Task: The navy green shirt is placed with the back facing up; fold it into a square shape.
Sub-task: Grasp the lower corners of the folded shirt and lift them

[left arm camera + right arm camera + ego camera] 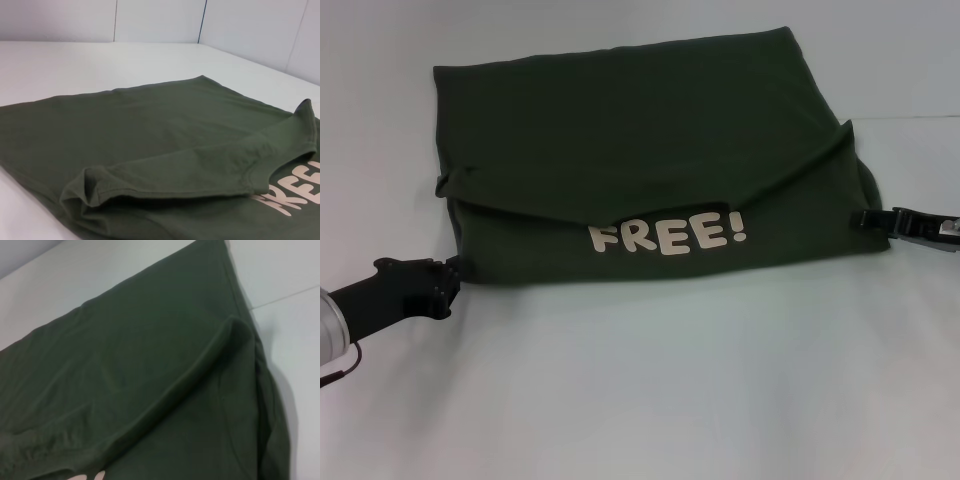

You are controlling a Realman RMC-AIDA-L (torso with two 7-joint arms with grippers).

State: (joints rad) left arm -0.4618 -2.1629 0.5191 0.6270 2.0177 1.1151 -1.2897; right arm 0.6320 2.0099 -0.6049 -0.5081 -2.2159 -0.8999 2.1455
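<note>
The navy green shirt (pixel 640 130) lies on the white table, folded into a wide block. A flap lies over its near part and shows the cream letters "FREE!" (pixel 668 236). My left gripper (pixel 452 270) is at the shirt's near left corner, touching its edge. My right gripper (pixel 865 218) is at the shirt's right edge, level with the letters. The left wrist view shows the shirt (pixel 150 130) with a folded hem ridge and part of the letters (pixel 300 195). The right wrist view shows plain fabric (pixel 125 365) with a fold ridge.
The white table (pixel 640 400) stretches in front of the shirt and on both sides. A thin seam line (pixel 910 118) runs across the table at the far right. White wall panels (pixel 160 20) stand behind the table in the left wrist view.
</note>
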